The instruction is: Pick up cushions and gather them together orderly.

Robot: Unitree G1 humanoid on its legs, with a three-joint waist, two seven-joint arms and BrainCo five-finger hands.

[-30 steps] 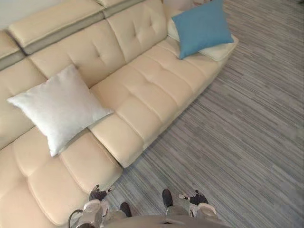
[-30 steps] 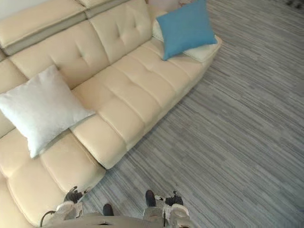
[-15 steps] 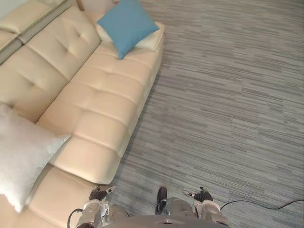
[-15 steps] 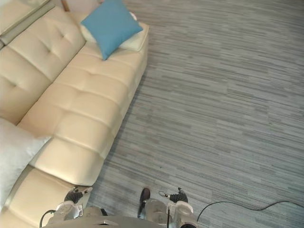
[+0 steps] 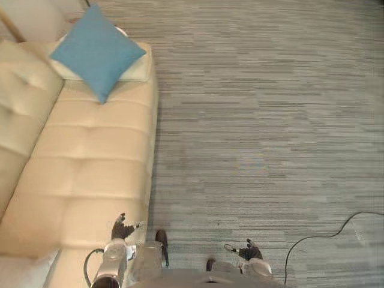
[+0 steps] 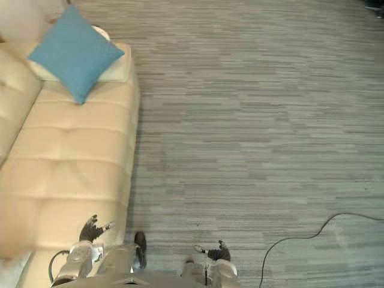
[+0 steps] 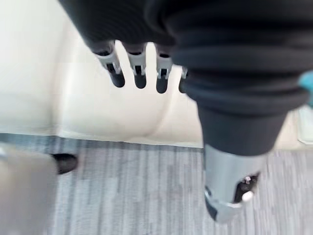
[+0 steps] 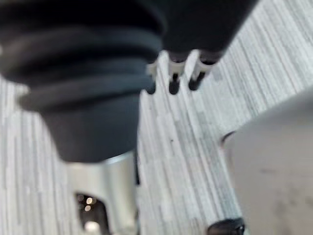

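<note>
Blue cushion (image 5: pixel 98 51) rests diamond-wise against the cream armrest of the sofa (image 5: pixel 90 156).

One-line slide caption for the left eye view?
Blue cushion against the cream armrest of the sofa; left hand and right hand hang open.

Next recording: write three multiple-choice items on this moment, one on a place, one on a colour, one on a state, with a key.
1. Where is the blue cushion?
A. On the carpet
B. At the sofa's far end, against the cream armrest
C. On the near seat

2. What colour is the sofa?
A. Cream
B. Black
C. Red

3. How are the left hand and right hand?
A. Both open, empty
B. Both shut on cushions
C. One shut on a cushion

Key: B, it rests against the cream armrest; A, pale cream upholstery; A, relaxed fingers hold nothing.
</note>
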